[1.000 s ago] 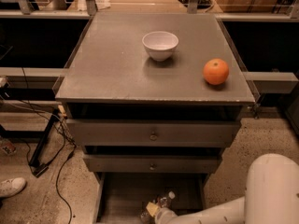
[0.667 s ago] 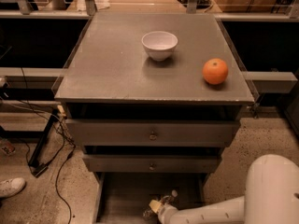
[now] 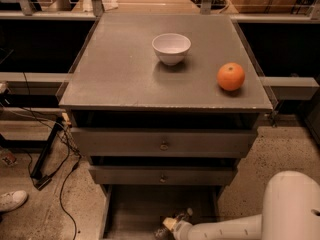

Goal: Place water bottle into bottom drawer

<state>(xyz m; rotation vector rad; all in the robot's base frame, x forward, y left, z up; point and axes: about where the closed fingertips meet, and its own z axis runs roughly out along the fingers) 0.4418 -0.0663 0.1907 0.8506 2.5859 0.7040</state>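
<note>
well, my gripper point(image 3: 169, 225) sits low inside the open bottom drawer point(image 3: 132, 209), at the view's lower edge; the water bottle point(image 3: 183, 215) shows right against it; whether it grips, i cannot tell.

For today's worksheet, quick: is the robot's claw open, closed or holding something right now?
Claw: low at the bottom drawer; closed, but whether it is holding anything cannot be told.

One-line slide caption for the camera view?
Gripper low over the open bottom drawer; white bowl and orange on the cabinet top.
</note>
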